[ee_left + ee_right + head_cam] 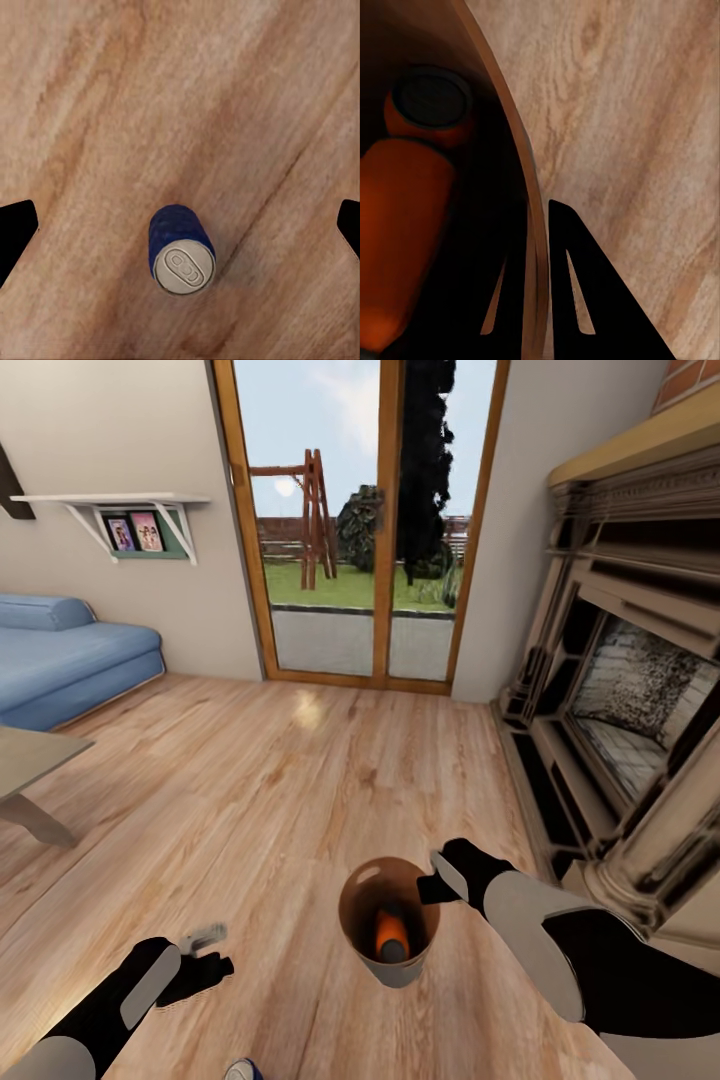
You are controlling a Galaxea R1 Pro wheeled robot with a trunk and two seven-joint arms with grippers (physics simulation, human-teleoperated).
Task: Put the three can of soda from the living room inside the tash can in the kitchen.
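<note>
Right gripper (437,887): clamped on bin (400,966) rim.
Bin contents: two orange cans (405,217).
Blue can (182,250): one, upright on wood floor (300,790).
Left gripper (205,952): spread wide above blue can.

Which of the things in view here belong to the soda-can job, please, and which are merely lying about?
Job:
- round grey-beige bin with brown inside, rim pinched by the right gripper
- orange cans inside it
- dark blue can upright on the floor below the open left gripper

Lying about:
- light blue sofa
- brick fireplace
- wall shelf with photos
</note>
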